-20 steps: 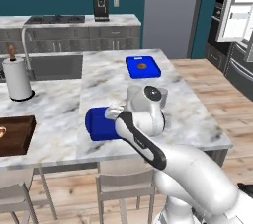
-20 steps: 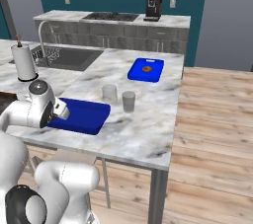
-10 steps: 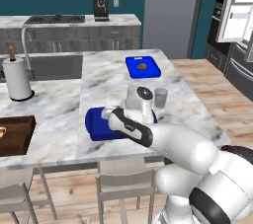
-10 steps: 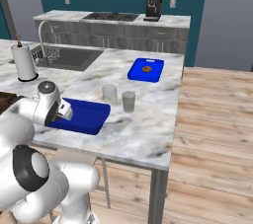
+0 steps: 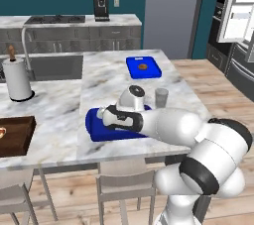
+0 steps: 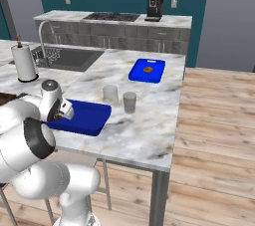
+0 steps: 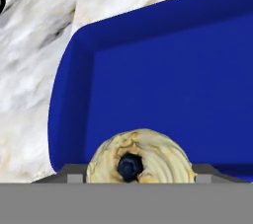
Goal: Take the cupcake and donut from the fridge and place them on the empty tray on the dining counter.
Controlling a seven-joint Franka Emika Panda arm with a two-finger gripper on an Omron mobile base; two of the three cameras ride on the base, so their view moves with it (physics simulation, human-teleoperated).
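Hovering gripper (image 6: 61, 115) over tray (image 7: 163, 85) on dining counter (image 6: 144, 120) | fingers clamped on cupcake (image 7: 140, 158), at 6 o'clock in hand view | held low for likely gentle set-down inside rim

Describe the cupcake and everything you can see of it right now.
The cupcake shows from above in the hand view: a tan, swirled frosting top with a dark blue ball at its centre. It sits low, over the near part of the royal-blue tray. Whether it rests on the tray floor cannot be told.
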